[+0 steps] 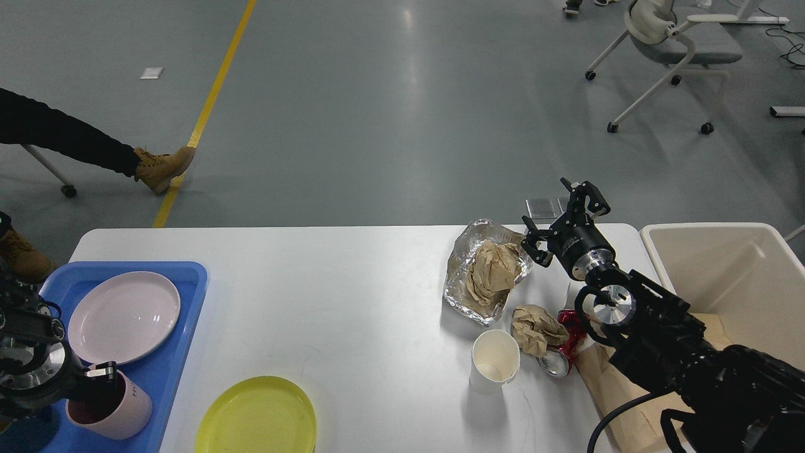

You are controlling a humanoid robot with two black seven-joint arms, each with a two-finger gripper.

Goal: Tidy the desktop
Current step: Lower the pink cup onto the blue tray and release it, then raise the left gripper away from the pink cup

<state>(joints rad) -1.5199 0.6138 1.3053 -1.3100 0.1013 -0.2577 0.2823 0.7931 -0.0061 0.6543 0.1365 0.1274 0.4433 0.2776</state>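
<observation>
— Grey workshop floor behind, and before you the white counter (352,296), which is the thing to tidy: it runs wide across the view, its long axis left to right. What sits where?

— Dishes left, rubbish right. You have a blue tray (182,277) at the left end holding a pink plate (124,316) and a pink mug (116,412); a yellow plate (259,416) lies on the bare counter just beside the tray. At the right end: a foil wrapper (468,264) with crumpled brown paper (495,269), a white paper cup (495,362), another paper wad (534,328), a crushed can (556,362).

— And your fingers?

— Your left gripper (94,377) is at the mug's rim, one finger seemingly inside; whether it grips, I cannot tell. Your right gripper (560,211) hangs spread wide and empty, just right of the foil, with the cream bin (723,277) further right.

— So which arm is nearer?

— The right, for the rubbish, I judge; the yellow plate falls to your left.
</observation>
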